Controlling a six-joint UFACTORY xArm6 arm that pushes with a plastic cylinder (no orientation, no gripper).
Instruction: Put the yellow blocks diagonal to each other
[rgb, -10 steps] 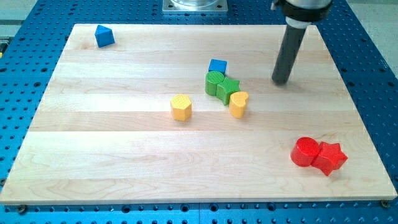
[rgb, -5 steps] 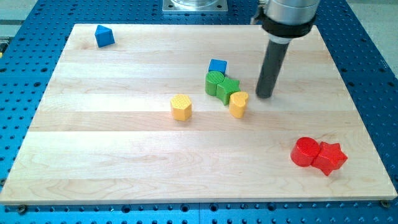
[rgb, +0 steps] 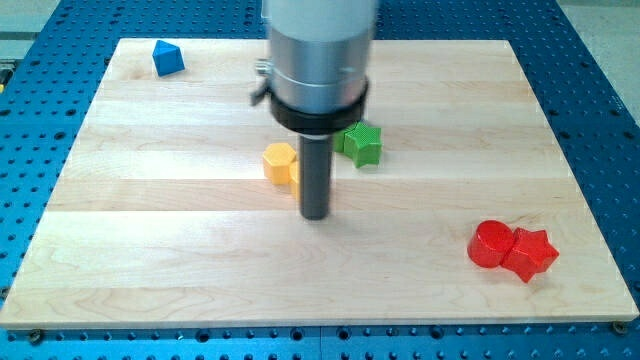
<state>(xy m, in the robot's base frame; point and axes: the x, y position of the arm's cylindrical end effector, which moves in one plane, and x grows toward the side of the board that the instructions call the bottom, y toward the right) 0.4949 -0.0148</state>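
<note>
Since the rod carries no pincer, there is nothing to report as wide, narrow or holding; the work is all pushing. Nearest the bottom edge of the worktop (rgb: 120, 300), toward the bottom right corner, the red round block (rgb: 490, 244) and the red star block (rgb: 531, 253) sit touching, well clear of the job. My tip (rgb: 315, 214) rests near the worktop's middle, just below the yellow hexagon block (rgb: 280, 162); a yellow sliver (rgb: 296, 174) at the rod's left side is, I judge, the second yellow block, mostly hidden. Beyond, the green star block (rgb: 362, 142) shows at the rod's right; the blue block (rgb: 167, 57) lies in the top left corner. To do this step well, I would back off for a clear sight of both yellows; then nudge one in short strokes, square through its centre, so that only their corners face, keeping away from the green star.
</note>
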